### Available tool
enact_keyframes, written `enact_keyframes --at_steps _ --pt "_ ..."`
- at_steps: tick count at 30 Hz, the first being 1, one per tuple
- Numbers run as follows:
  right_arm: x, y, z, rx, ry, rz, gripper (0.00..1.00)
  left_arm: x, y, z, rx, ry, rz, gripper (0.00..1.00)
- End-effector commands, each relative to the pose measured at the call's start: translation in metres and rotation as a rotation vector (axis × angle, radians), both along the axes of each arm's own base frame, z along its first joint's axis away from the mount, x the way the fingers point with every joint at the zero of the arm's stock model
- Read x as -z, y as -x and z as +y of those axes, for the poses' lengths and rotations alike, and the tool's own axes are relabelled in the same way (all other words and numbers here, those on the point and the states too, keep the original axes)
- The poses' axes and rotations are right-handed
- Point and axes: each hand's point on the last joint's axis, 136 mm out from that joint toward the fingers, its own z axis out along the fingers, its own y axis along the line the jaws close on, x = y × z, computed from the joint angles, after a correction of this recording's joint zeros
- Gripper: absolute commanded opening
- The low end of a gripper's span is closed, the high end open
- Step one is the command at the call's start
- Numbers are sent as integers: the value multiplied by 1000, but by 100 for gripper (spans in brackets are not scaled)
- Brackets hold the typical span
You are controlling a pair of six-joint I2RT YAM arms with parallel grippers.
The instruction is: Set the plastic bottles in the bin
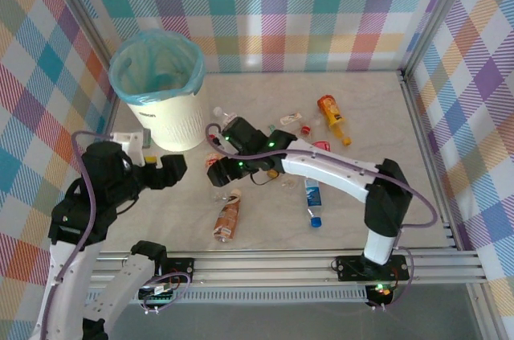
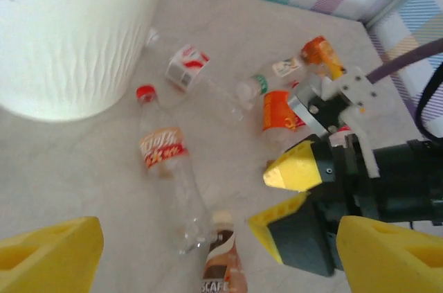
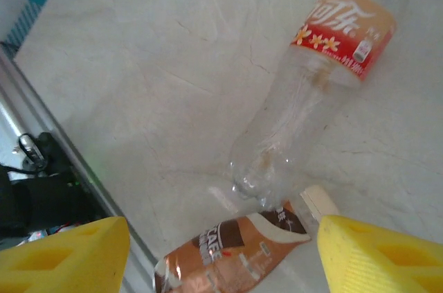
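The white bin (image 1: 157, 87), lined with a teal bag, stands at the back left; its ribbed wall (image 2: 69, 30) is close in the left wrist view. A brown coffee bottle (image 1: 227, 218) (image 3: 235, 255) lies on the table, neck against the base of a clear bottle with a red cap and orange label (image 2: 166, 168) (image 3: 311, 106). My right gripper (image 1: 218, 183) (image 3: 221, 258) hovers open over these two, holding nothing. My left gripper (image 1: 178, 168) (image 2: 221, 265) hangs open and empty just left of them, beside the bin.
More plastic bottles lie further right: an orange one (image 1: 333, 115) (image 2: 322, 54), a clear one with a blue cap (image 1: 312, 199), one with a red-white label (image 2: 188, 68), one with an orange label (image 2: 280, 111). Metal rails edge the table.
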Motion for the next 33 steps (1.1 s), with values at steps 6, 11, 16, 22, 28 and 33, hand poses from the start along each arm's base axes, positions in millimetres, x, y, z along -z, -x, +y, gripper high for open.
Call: enact_keyframes --at_steps 6,11,16,22,28,33 --pt "52 -26 23 81 74 22 75 47 22 24 -147 -24 163 90" --pt "77 -36 32 104 120 34 78 49 24 19 -122 -11 167 90" --pt "97 -44 38 116 160 41 80 50 28 18 -117 -3 175 90" --pt "113 -49 51 120 171 68 80 46 32 17 -106 6 168 90" --pt "126 -52 61 127 172 109 78 39 34 18 -103 5 156 90" --pt "125 -50 66 127 151 131 65 35 37 19 -106 3 148 90"
